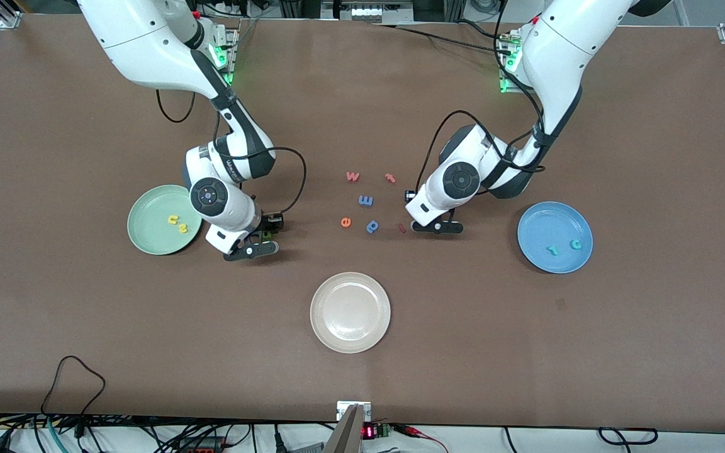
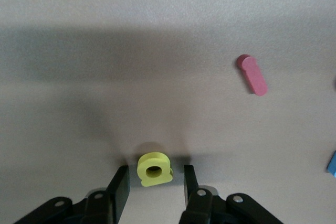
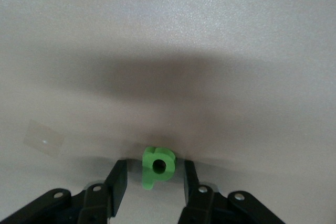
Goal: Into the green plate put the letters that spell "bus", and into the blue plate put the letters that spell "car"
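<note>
Green letter b (image 3: pixel 157 167) on the worktop (image 1: pixel 526 340) between the spread fingers (image 3: pixel 119 182) of the right gripper (image 3: pixel 155 184), gaps either side, just beside the green plate (image 1: pixel 148 236) holding yellow u (image 1: pixel 174 219) and s (image 1: pixel 182 228). Yellow letter a (image 2: pixel 154 169) likewise flat between the left gripper's (image 2: pixel 156 187) parted fingers (image 2: pixel 122 182), untouched, near a red bar-shaped letter (image 2: pixel 252 74). Teal r (image 1: pixel 553 250) and c (image 1: pixel 576 244) in the blue plate (image 1: pixel 542 220). Cream-white plate (image 1: pixel 350 313) nearer the front camera.

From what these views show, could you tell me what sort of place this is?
Probably a robotics lab: two arms work over a brown table, its edges lined with cables, sorting foam letters into a green plate and a blue plate.
</note>
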Tool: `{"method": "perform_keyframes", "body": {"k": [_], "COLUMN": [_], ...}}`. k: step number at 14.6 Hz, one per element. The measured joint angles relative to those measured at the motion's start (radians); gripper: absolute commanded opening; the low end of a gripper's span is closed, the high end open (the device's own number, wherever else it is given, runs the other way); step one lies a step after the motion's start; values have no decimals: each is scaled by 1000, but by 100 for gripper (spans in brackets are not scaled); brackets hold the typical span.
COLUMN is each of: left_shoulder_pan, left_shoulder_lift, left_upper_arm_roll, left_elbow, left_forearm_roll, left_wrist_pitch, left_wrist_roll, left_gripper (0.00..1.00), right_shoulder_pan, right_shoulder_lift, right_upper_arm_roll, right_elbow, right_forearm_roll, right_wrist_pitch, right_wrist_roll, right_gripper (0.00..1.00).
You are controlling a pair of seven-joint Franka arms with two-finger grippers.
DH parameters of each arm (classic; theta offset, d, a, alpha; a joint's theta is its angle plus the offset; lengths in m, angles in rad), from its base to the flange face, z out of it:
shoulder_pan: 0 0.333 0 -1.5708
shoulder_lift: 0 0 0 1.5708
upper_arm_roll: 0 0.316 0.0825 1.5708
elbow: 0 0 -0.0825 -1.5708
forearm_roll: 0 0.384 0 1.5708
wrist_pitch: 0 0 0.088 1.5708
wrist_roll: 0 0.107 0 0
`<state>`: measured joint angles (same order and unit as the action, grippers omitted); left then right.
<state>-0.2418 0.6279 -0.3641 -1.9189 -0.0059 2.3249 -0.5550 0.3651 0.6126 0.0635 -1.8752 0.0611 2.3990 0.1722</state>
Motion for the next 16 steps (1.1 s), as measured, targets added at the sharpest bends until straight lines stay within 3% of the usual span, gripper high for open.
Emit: {"method": "perform_keyframes", "body": {"k": [5, 12, 16], "left_shoulder_pan": [2, 4, 25], "left_shoulder_lift": [-2, -4, -8], "left_upper_arm_roll": [1, 3, 10], "left_elbow": [-1, -3, 8], "left_forearm_roll": [0, 1, 1], "left_wrist_pitch": [-1, -3, 18], "left_wrist_roll": [-3, -3, -5], "left_gripper": [30, 21, 20], "right_shoulder_pan": [0, -16, -144], "right_shoulder_lift": [-2, -11, -95], "right_upper_arm_roll": [-4, -40, -55], "right_elbow": [1, 19, 30], "right_forearm_roll": [-2, -5, -9], "right_wrist_pitch": [0, -3, -150], "right_wrist_roll": [0, -2, -119], "right_gripper": [0, 0, 0]}}
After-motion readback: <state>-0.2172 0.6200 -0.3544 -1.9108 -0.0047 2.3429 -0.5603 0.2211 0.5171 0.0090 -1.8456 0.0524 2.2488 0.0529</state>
